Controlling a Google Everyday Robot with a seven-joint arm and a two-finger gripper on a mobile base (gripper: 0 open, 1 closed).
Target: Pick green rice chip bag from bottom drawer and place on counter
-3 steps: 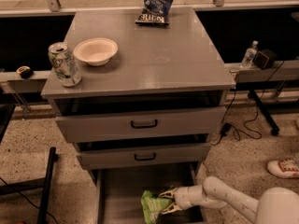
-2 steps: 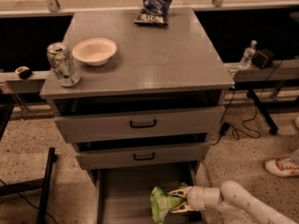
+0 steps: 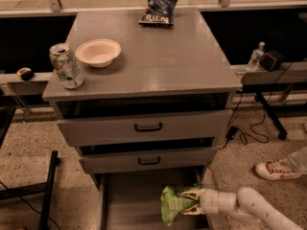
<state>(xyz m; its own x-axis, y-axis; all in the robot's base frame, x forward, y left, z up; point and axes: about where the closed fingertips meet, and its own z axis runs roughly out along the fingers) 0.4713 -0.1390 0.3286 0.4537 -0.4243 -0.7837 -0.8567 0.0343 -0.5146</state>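
The crinkled, glossy green rice chip bag (image 3: 172, 205) sits upright over the smooth grey floor of the pulled-out bottom drawer (image 3: 129, 200), toward its right side; whether it touches the floor is hard to tell. The rounded white two-finger gripper (image 3: 188, 201) reaches in from the right, its pale fingers pinched onto the bag's right edge. On the flat matte grey counter (image 3: 163, 61) stand a shallow cream bowl (image 3: 98, 52), a dented metal can (image 3: 66, 66) and a shiny dark blue chip bag (image 3: 159, 6).
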